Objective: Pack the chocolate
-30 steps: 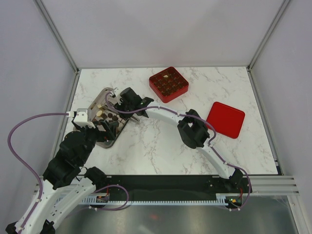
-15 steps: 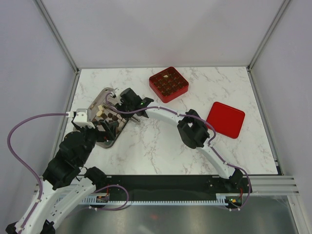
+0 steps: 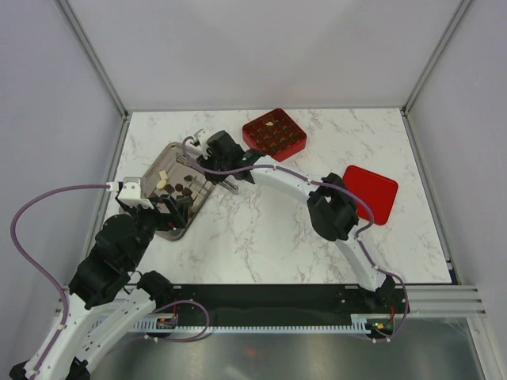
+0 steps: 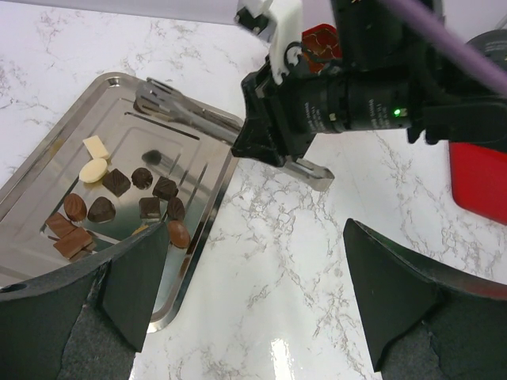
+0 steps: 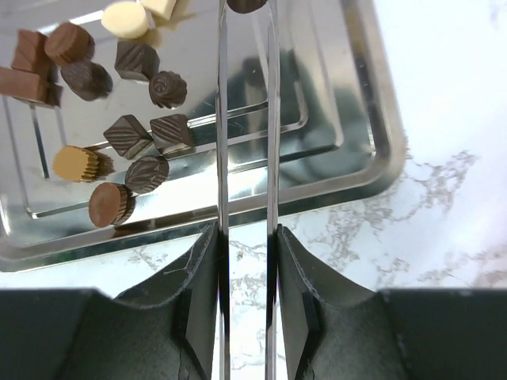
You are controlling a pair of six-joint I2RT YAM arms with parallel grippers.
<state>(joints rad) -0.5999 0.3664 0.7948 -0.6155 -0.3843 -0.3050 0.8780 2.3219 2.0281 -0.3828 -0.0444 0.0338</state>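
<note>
Light: bright, even and diffuse, coming from overhead in all three views.

Top view: the white walls (image 3: pixel 238 55) and marble tabletop (image 3: pixel 261 237) are close to washed out. Shadows under the arms are faint and soft-edged. Focus is sharp throughout. The frame posts (image 3: pixel 91 55) splay outward toward the corners, which is wide-angle distortion.

Left wrist view: there is a white glare patch on the tabletop at bottom centre. The steel tray (image 4: pixel 47 178) acts as a mirror, with dark reflections. On the left gripper (image 4: pixel 257 277), the fingers (image 4: pixel 135 293) are near-black and soft at the edges.

Right wrist view: the tongs (image 5: pixel 223 119) carry bright streaks along both arms. The chocolate (image 5: pixel 127 136) is crisp. On the right gripper (image 5: pixel 247 237), the fingers (image 5: pixel 198 301) are underexposed and slightly defocused.
</note>
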